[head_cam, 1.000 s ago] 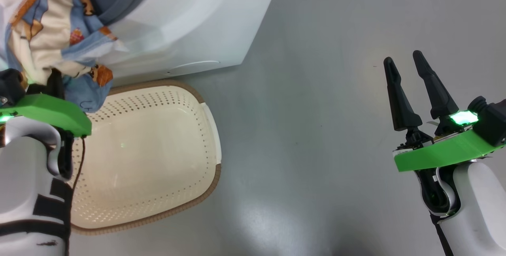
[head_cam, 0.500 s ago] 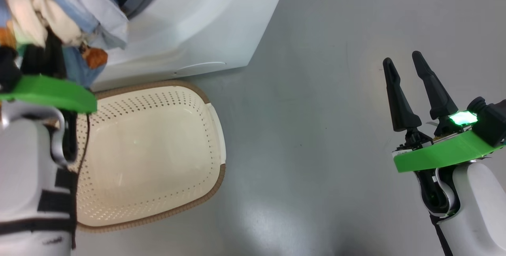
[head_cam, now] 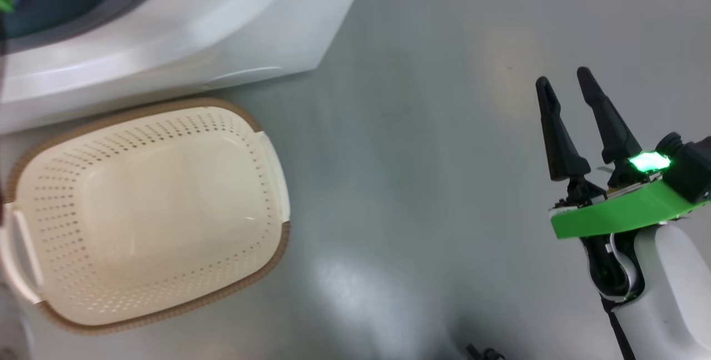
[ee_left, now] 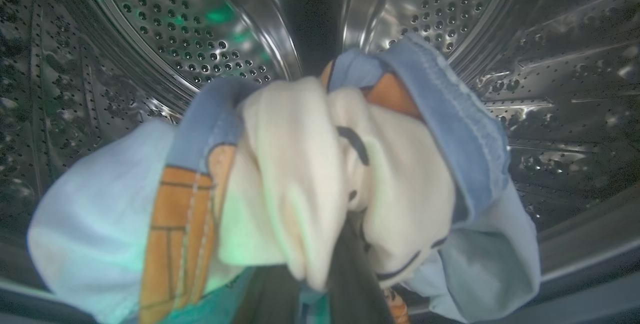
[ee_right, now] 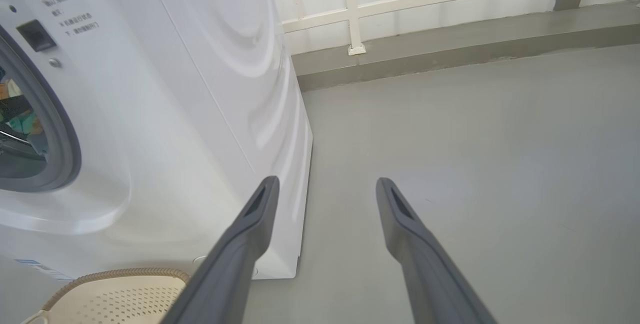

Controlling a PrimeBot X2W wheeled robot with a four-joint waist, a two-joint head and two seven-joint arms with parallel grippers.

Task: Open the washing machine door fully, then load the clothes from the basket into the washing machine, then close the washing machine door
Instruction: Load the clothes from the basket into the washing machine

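The clothes [ee_left: 300,174], a bunch of light blue, cream and orange fabric, hang inside the steel drum [ee_left: 200,29] of the washing machine [head_cam: 222,26]. My left gripper is shut on them. Both of its dark fingers [ee_left: 350,284] show under the fabric, and the tips are buried in it. The cream basket [head_cam: 144,210] stands empty on the floor in front of the machine, and its brown rim also shows in the right wrist view [ee_right: 125,276]. My right gripper [head_cam: 562,76] hovers open over the floor far to the right, holding nothing. The washing machine door is out of view.
Grey floor [head_cam: 422,171] stretches between the basket and my right arm. In the right wrist view the machine's white side [ee_right: 225,89] stands left of my open fingers [ee_right: 250,234]. A low grey kerb [ee_right: 450,59] with a white railing [ee_right: 352,9] runs behind.
The left arm has carried the clothes up from above the basket and out of the head view, into the drum. The head camera has shifted. The right gripper has stayed put.
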